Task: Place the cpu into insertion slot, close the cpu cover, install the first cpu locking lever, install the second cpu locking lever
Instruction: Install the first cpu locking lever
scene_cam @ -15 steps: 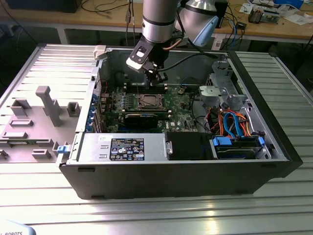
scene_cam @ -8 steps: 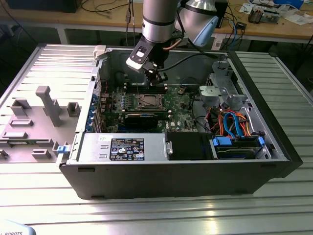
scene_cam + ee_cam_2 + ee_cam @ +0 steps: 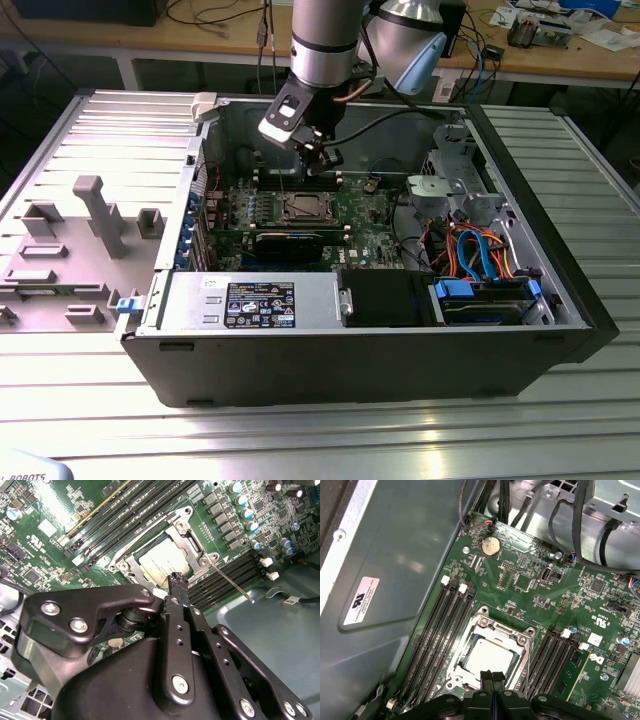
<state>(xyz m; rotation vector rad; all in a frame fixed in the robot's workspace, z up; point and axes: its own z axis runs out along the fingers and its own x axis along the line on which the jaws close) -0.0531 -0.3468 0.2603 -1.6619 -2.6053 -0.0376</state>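
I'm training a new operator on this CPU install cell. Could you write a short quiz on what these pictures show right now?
1. True or false: the cpu sits in the insertion slot.
2. Pick one. The cpu cover is: A) lying flat over the cpu, B) standing upright, C) missing from the board.
3. Fill in the blank: the gripper, hanging close above the slot, has its fingers ___ (open or shut).

Key: 1 true; 2 A; 3 shut.
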